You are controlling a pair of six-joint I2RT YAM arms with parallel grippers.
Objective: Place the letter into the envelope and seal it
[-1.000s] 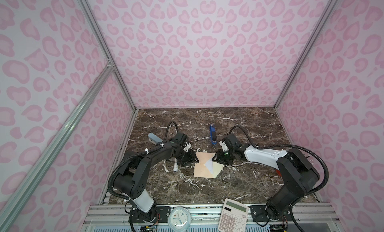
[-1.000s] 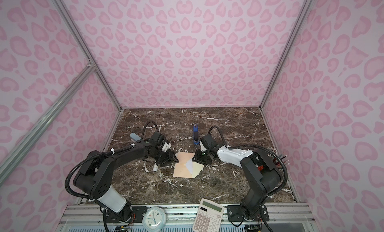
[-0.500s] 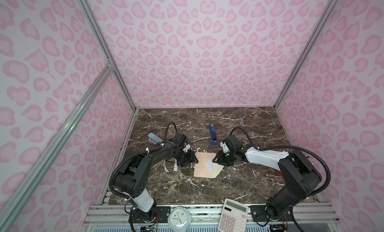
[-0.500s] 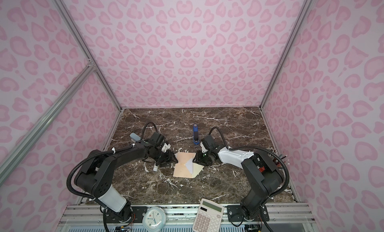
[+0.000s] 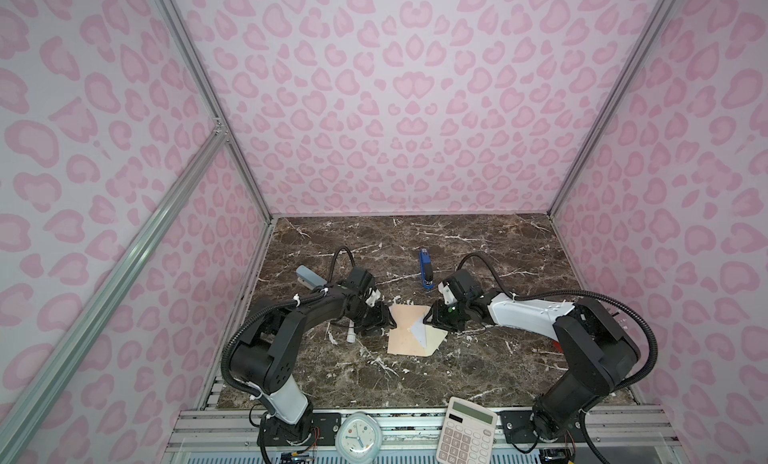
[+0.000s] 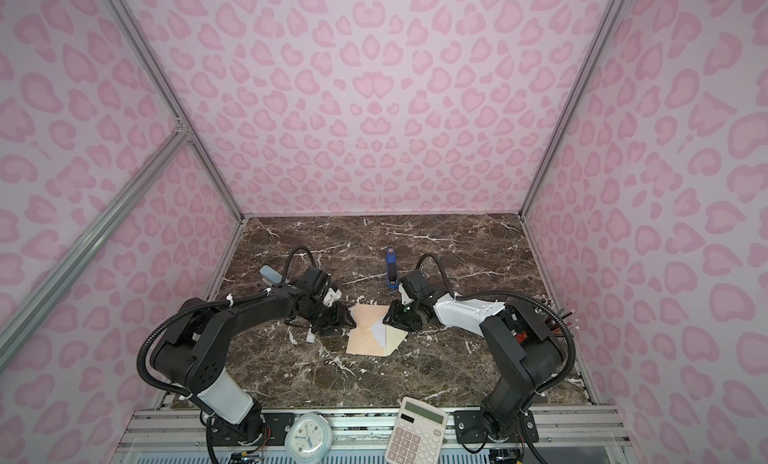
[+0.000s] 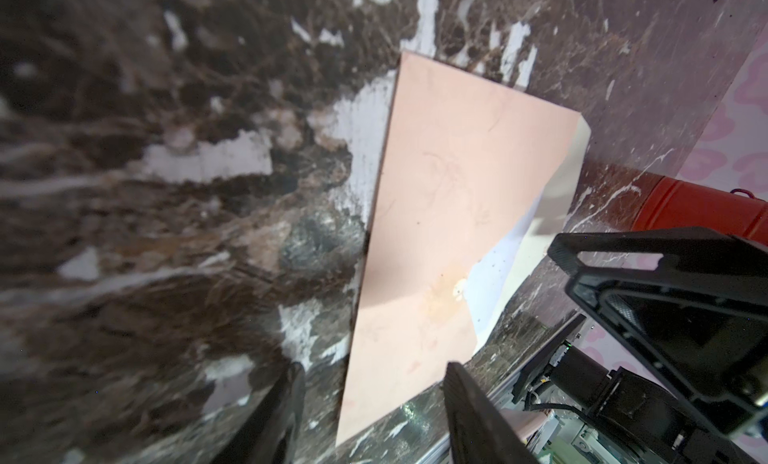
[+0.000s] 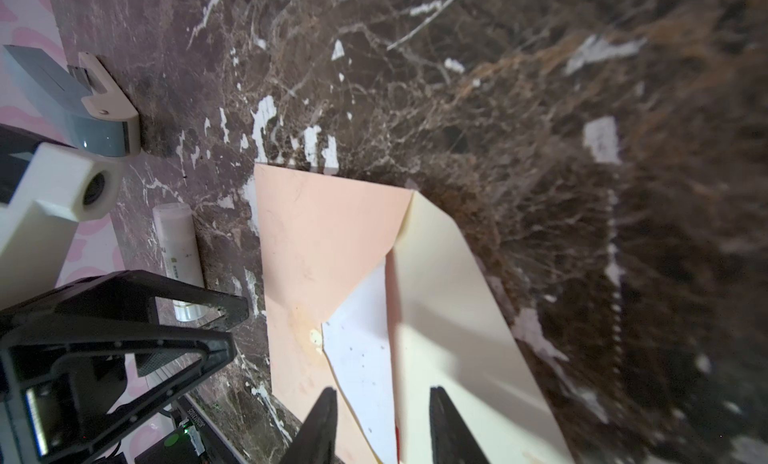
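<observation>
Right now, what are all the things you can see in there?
envelope: one, peach, middle of the table, flap open
letter: one, white part showing, inside the envelope's mouth
blue stapler: one, blue, far middle of the table
grey tool: one, grey-blue and cream, far left
tube: one, white, lying by the left arm
can: one, red, by the right arm
clock: one, white, front rail
calculator: one, white, front rail
table: one, dark brown marble
walls: pink, spotted, all around
left end effector: one, black, open, at the envelope's left edge
right end effector: one, black, open, over the flap
</observation>
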